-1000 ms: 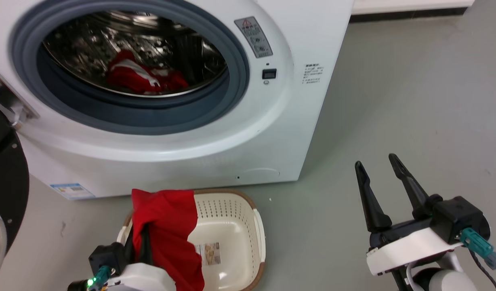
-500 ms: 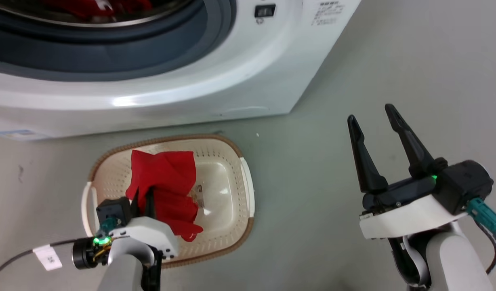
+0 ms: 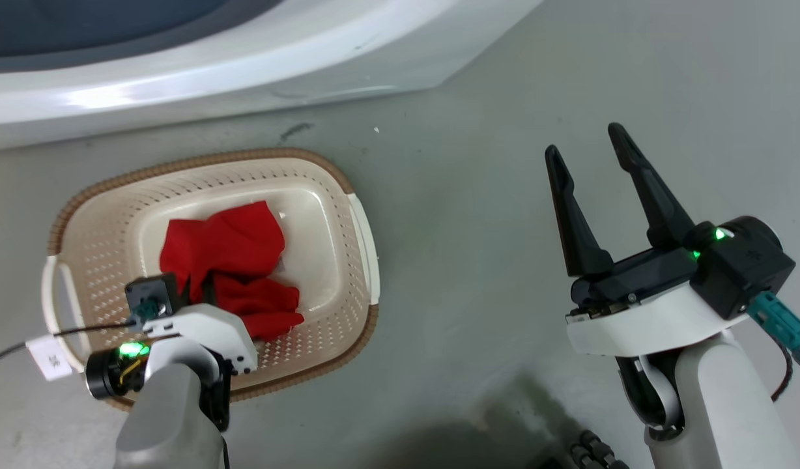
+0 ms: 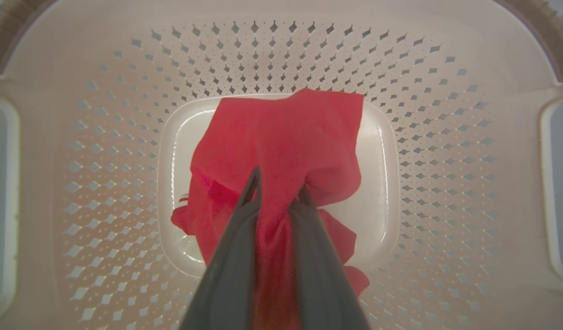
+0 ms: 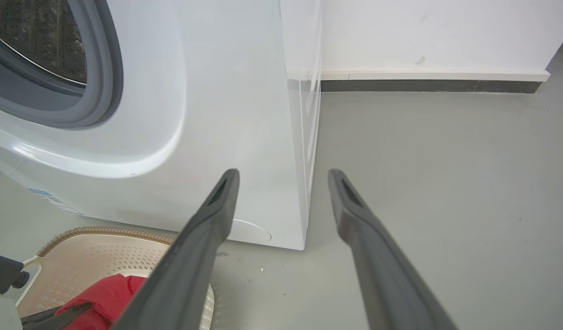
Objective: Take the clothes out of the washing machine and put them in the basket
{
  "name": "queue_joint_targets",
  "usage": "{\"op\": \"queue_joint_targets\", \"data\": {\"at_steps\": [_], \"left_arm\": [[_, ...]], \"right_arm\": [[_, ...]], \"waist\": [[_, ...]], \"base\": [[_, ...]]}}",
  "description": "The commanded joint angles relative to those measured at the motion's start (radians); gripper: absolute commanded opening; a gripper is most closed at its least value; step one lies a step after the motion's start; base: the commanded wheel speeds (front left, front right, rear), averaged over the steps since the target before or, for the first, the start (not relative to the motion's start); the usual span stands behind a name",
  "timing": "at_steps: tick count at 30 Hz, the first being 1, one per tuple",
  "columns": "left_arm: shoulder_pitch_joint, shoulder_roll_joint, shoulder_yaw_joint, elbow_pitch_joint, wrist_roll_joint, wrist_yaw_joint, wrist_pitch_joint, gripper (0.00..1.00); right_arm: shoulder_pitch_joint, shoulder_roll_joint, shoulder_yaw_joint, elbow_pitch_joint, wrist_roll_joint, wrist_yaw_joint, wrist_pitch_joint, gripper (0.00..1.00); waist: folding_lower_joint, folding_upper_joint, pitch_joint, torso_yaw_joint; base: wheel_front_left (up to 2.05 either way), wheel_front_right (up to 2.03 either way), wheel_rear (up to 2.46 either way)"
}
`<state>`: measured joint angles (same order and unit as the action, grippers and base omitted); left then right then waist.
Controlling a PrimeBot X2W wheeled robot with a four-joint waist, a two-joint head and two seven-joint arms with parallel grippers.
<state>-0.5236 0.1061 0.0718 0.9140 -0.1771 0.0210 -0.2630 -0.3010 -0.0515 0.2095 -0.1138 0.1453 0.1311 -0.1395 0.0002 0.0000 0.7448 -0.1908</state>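
My head view cuts the washing machine (image 3: 198, 78) off at its lower front, and red cloth buries the fingertips of my left hand (image 4: 279, 183). That hand points down into the basket (image 3: 348, 195), clamped on the red garment (image 4: 286, 133), which sags onto the basket's bottom. My right hand (image 3: 582, 138) hovers over the floor (image 3: 478, 273) to the right, fingers apart.

The left tool (image 4: 279, 183) has lowered the red garment (image 3: 224, 251) into the basket (image 3: 348, 195).
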Motion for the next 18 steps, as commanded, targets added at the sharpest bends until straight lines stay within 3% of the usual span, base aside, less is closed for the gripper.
{"op": "queue_joint_targets", "data": {"at_steps": [1, 10, 11, 12, 13, 14, 15, 18], "left_arm": [[-0.034, 0.009, 0.002, 0.028, 0.009, 0.002, -0.003, 0.0], [-0.103, 0.031, 0.008, 0.174, 0.008, -0.001, -0.003, 0.0], [-0.107, 0.031, 0.007, 0.187, 0.008, -0.003, -0.003, 0.07], [-0.111, 0.032, 0.005, 0.199, 0.008, -0.008, -0.003, 0.31], [-0.115, 0.03, 0.005, 0.206, 0.006, -0.011, -0.003, 0.49], [-0.115, 0.028, 0.004, 0.214, 0.005, -0.014, -0.003, 0.86], [-0.112, 0.027, 0.004, 0.222, 0.004, -0.018, -0.003, 1.0], [-0.085, 0.02, 0.005, 0.221, 0.001, -0.018, -0.003, 1.0]], "right_arm": [[-0.022, 0.002, 0.003, 0.006, 0.004, -0.001, -0.009, 1.0], [-0.039, 0.002, 0.01, 0.03, 0.014, -0.001, -0.025, 1.0], [-0.041, 0.002, 0.01, 0.035, 0.013, -0.001, -0.026, 1.0], [-0.043, 0.002, 0.01, 0.041, 0.013, -0.001, -0.026, 1.0], [-0.044, 0.002, 0.011, 0.044, 0.012, -0.001, -0.028, 1.0], [-0.045, 0.002, 0.012, 0.047, 0.013, -0.001, -0.03, 1.0], [-0.045, 0.002, 0.014, 0.053, 0.014, -0.001, -0.03, 1.0], [-0.034, 0.002, 0.013, 0.068, 0.013, -0.001, -0.037, 1.0]], "waist": [[-0.0002, 0.0, 0.037, -0.02], [-0.0002, 0.0, 0.055, -0.03], [-0.0002, 0.0, 0.052, -0.028], [-0.0002, 0.0, 0.045, -0.027], [-0.0002, 0.0, 0.036, -0.024], [-0.0002, 0.0, 0.026, -0.021], [-0.0002, 0.0, 0.013, -0.019], [-0.0002, 0.0, -0.039, -0.01]], "base": [[0.0, 0.0, 0.0], [0.0, 0.0, 0.0], [0.0, 0.0, 0.0], [0.0, 0.0, 0.0], [0.0, 0.0, 0.0], [0.0, 0.0, 0.0], [0.0, 0.0, 0.0], [0.0, 0.0, 0.0]]}}
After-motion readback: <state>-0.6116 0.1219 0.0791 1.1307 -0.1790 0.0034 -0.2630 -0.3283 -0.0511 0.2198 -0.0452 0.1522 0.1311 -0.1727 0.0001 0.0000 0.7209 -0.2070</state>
